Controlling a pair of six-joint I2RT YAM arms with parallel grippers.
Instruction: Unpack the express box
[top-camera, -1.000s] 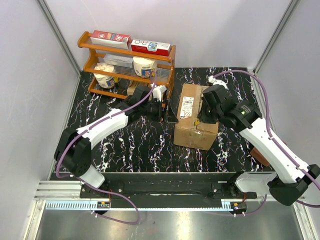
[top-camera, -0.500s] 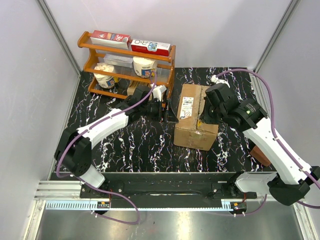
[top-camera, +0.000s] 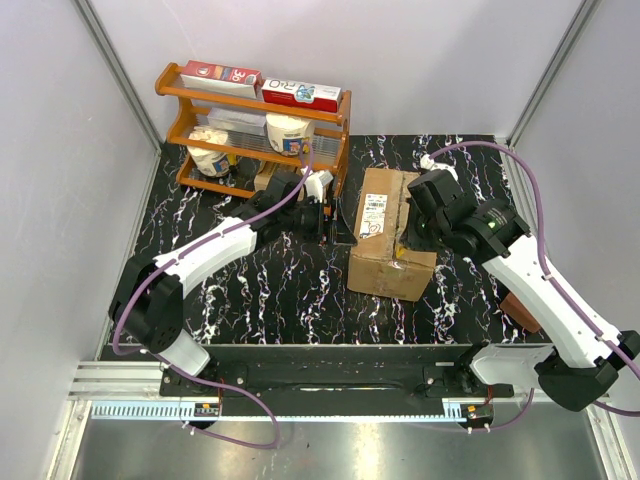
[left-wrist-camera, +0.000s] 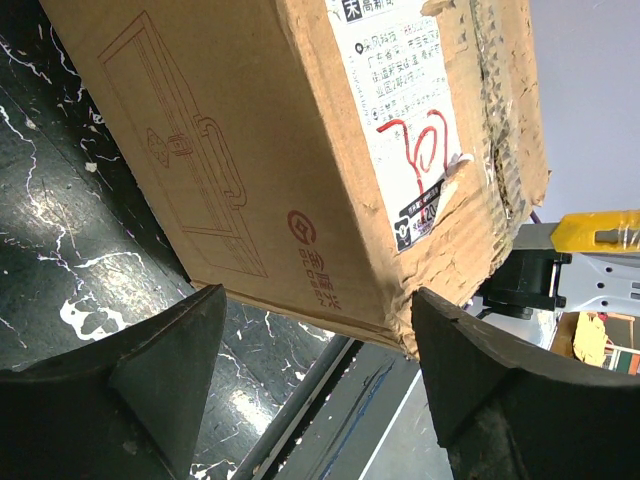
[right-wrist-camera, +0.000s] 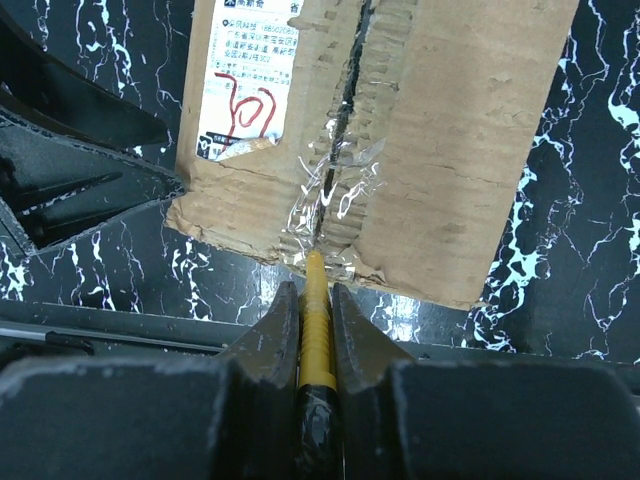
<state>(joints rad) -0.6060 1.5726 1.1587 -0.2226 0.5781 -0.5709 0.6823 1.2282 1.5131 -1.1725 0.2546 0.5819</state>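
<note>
Pale-walled booth's (top-camera: 420, 60) marbled tabletop (top-camera: 270, 290) bears express box (top-camera: 390, 245); left claw (left-wrist-camera: 315, 320) released, right claw (right-wrist-camera: 313, 298) grasping yellow cutter (right-wrist-camera: 317, 350).

**Flanked on both sides: the express box (top-camera: 385, 255)**

Shows the express box lying flat near the middle of the black marbled desk (top-camera: 270, 290), white label (top-camera: 376, 213) facing up on the left half of its top, flaps shut. Puts the left claw (top-camera: 338, 228) just beside the box's left side, raised above the desk. Sets the right claw (top-camera: 407, 238) over the near end of the top, right of the label. Places a wooden rack (top-camera: 240, 99) in the far left corner, with two red-and-white boxes (top-camera: 222, 75) on its top shelf and white tubs (top-camera: 285, 130) below.
</note>
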